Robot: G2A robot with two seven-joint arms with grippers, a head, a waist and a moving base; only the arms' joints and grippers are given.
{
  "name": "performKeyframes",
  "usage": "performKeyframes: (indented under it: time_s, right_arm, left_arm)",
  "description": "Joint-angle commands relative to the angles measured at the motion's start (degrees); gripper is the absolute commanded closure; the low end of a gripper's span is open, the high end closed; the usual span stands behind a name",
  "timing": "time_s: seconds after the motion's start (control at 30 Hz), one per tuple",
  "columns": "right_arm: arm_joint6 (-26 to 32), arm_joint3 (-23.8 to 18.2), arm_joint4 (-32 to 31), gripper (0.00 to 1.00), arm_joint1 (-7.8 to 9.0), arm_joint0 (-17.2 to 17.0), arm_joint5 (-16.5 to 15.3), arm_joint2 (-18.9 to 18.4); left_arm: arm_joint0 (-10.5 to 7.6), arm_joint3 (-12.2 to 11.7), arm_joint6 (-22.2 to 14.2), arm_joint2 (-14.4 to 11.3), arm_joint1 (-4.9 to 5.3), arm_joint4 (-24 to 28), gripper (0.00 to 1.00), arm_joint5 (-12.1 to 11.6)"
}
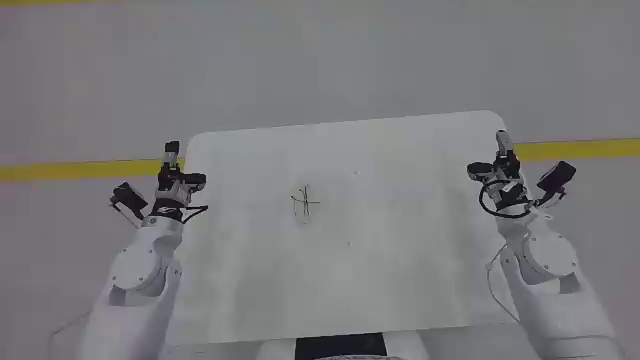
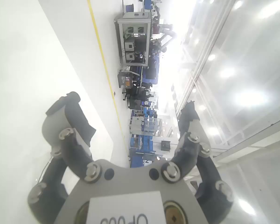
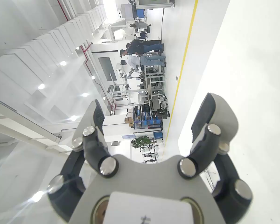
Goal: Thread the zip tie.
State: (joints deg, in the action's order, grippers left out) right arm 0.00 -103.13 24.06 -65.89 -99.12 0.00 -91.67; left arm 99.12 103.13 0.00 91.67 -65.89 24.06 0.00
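Here we are at the white table (image 1: 400,280), and both arms sit out wide: the left gripper (image 1: 180,165) at the table's left edge, the right gripper (image 1: 492,158) at its right edge, each well apart from the work. Both pincers are spread wide, with the left one's fingers (image 2: 70,117) parted and the right's the same, nothing between them on either side. In the middle of the table lies the zip tie (image 1: 305,203), a thin dark scribble of crossing strands (too fine from up here to pick head from tail). So the step in hand looks like the first reach and pick. To do it well, I'd say send one gripper to each end. Come in low and square to the strand, since it lies flat and thin. Pinch close to the tip so a short stiff length sticks out, and steady the head with its slot facing the incoming tail. As for what holds what, the table is the bearer here, and the zip tie is what lies on it.
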Motion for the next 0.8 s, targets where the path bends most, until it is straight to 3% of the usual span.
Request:
performKeyframes:
  time_s: [0.0, 0.03, 0.07, 0.1, 0.13, 0.17, 0.2, 0.23, 0.27, 0.3, 0.4, 0.47, 0.53, 0.6, 0.77]
  right_arm:
    - [0.0, 0.0, 0.0, 0.22, 0.0, 0.0, 0.0, 0.0]
    - [0.0, 0.0, 0.0, 0.22, 0.0, 0.0, 0.0, 0.0]
    - [0.0, 0.0, 0.0, 0.22, 0.0, 0.0, 0.0, 0.0]
    - [0.0, 0.0, 0.0, 0.0, 0.0, 0.0, 0.0, 0.0]
    - [0.0, 0.0, 0.0, 0.0, 0.0, 0.0, 0.0, 0.0]
    - [0.0, 0.0, 0.0, 0.0, 0.0, 0.0, 0.0, 0.0]
    - [0.0, 0.0, 0.0, 0.0, 0.0, 0.0, 0.0, 0.0]
    - [0.0, 0.0, 0.0, 0.22, 0.0, 0.0, 0.0, 0.0]
    - [0.0, 0.0, 0.0, 0.22, 0.0, 0.0, 0.0, 0.0]
    - [0.0, 0.0, 0.0, 0.0, 0.0, 0.0, 0.0, 0.0]
    - [0.0, 0.0, 0.0, 0.0, 0.0, 0.0, 0.0, 0.0]
    - [0.0, 0.0, 0.0, 0.0, 0.0, 0.0, 0.0, 0.0]
    - [0.0, 0.0, 0.0, 0.0, 0.0, 0.0, 0.0, 0.0]
    - [0.0, 0.0, 0.0, 0.0, 0.0, 0.0, 0.0, 0.0]
    - [0.0, 0.0, 0.0, 0.0, 0.0, 0.0, 0.0, 0.0]
  left_arm:
    - [0.0, 0.0, 0.0, 0.0, 0.0, 0.0, 0.22, 0.0]
    - [0.0, 0.0, 0.0, 0.0, 0.0, 0.0, 0.22, 0.0]
    - [0.0, 0.0, 0.0, 0.0, 0.0, 0.0, 0.0, 0.0]
    - [0.0, 0.0, 0.0, 0.0, 0.0, 0.0, 0.0, 0.0]
    - [0.0, 0.0, 0.0, 0.0, 0.0, 0.0, 0.0, 0.0]
    - [0.0, 0.0, 0.0, 0.0, 0.0, 0.0, 0.22, 0.0]
    - [0.0, 0.0, 0.0, 0.0, 0.0, 0.0, 0.22, 0.0]
    - [0.0, 0.0, 0.0, 0.0, 0.0, 0.0, 0.22, 0.0]
    - [0.0, 0.0, 0.0, 0.0, 0.0, 0.0, 0.22, 0.0]
    - [0.0, 0.0, 0.0, 0.0, 0.0, 0.0, 0.0, 0.0]
    - [-0.23, 0.49, -1.0, 0.53, 0.06, -0.71, 0.0, -1.23]
    - [0.11, 1.16, -5.36, 1.31, 0.51, -4.96, 0.0, -0.31]
    - [0.45, 2.19, -10.82, 1.7, 1.1, -9.05, 0.0, 4.82]
    - [0.5, 5.06, -16.93, 2.82, 1.55, -9.7, 0.0, 5.31]
    - [0.5, 5.06, -16.93, 2.82, 1.55, -9.7, 0.0, 5.31]
